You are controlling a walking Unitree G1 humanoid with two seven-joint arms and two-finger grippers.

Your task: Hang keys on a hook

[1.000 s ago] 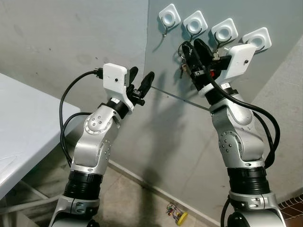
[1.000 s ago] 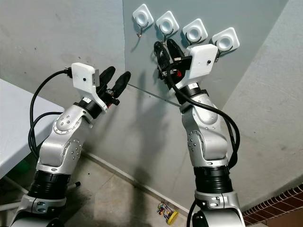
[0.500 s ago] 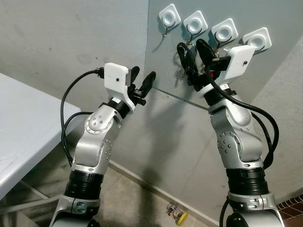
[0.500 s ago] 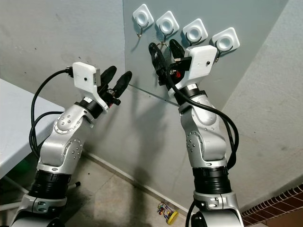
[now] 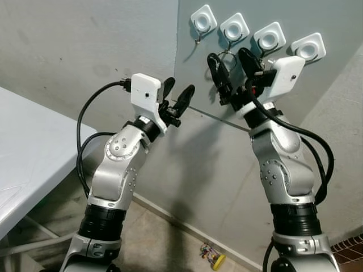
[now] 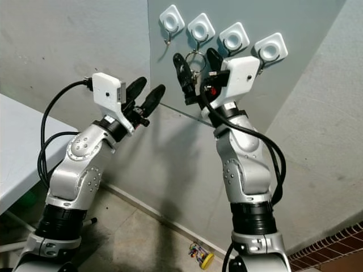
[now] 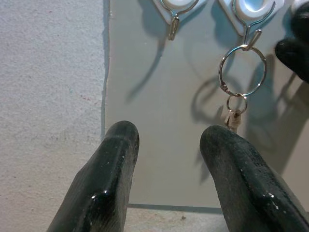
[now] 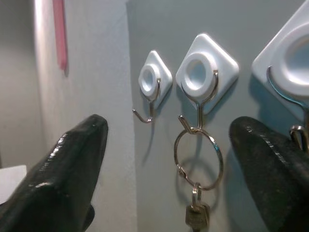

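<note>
Hanging on the wall panel [image 5: 193,79]: four white hook mounts in a row up top. Keys [image 8: 197,159] dangling off the 2nd hook [image 8: 195,118] from the robot's left, big ring [image 7: 242,70] looped over the hook tip w/ a smaller ring & two keys [image 8: 195,218] below it. Not touching either gripper.

Right gripper [image 6: 197,68] sitting right at that hook, fingers spread wide, one black finger [image 8: 53,174] on each side of the keys w/ daylight between. Holding nothing. 1st hook [image 8: 145,116] next to it hanging bare; 3rd hook [image 8: 297,130] partly behind the other finger.

Left gripper [image 5: 178,97] raised too, pointing at the panel lower & to the left of the keys, near but apart. Fingers [image 7: 104,188] parted to a medium gap, gripping nothing. Looking along them in the left wrist view: panel edge, the bare hook & the key ring above the fingertips.

Also showing: white table [image 5: 28,164] off to the left, concrete floor below w/ some small yellow-ish thing [image 5: 212,258] lying by the wall base. Too small to tell what that is.
</note>
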